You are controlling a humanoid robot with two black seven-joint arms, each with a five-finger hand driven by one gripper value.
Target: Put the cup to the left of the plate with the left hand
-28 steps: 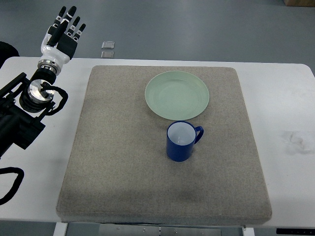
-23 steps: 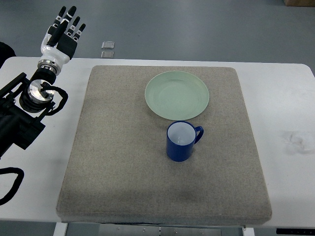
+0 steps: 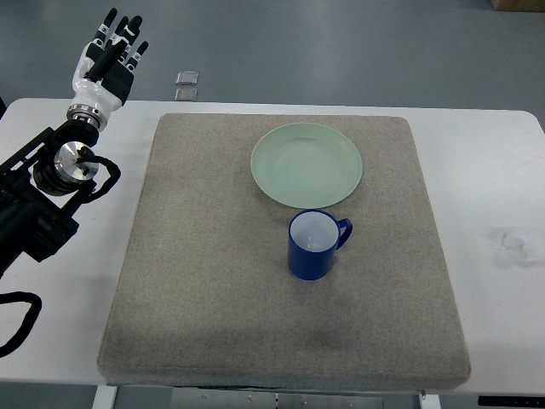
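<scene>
1. The left robot hand (image 3: 109, 58) sits at the far left corner of the scene, past the far edge of the white tabletop (image 3: 490, 183), with its arm (image 3: 38, 200) coming in from the left edge.
2. Its fingers (image 3: 125, 32) are stretched out straight and close together, pointing away from the robot; the hand is released and holds nothing.
3. The blue cup (image 3: 313, 244) stands upright well apart from the hand, off to its right and nearer the robot, on the grey mat (image 3: 204, 281).
4. The cup's inside is pale, and its handle points right and slightly away from the robot.
5. The pale green plate (image 3: 306, 164) lies flat on the same mat, to the right of the hand and only a little nearer the robot than it.
6. The cup sits just beside the plate's near rim, on the robot's side of it, with no mat showing between them.
7. The mat area between the hand and the plate is bare.
8. Two small grey squares (image 3: 186, 86) lie on the floor just right of the hand, beyond the tabletop's far edge.
</scene>
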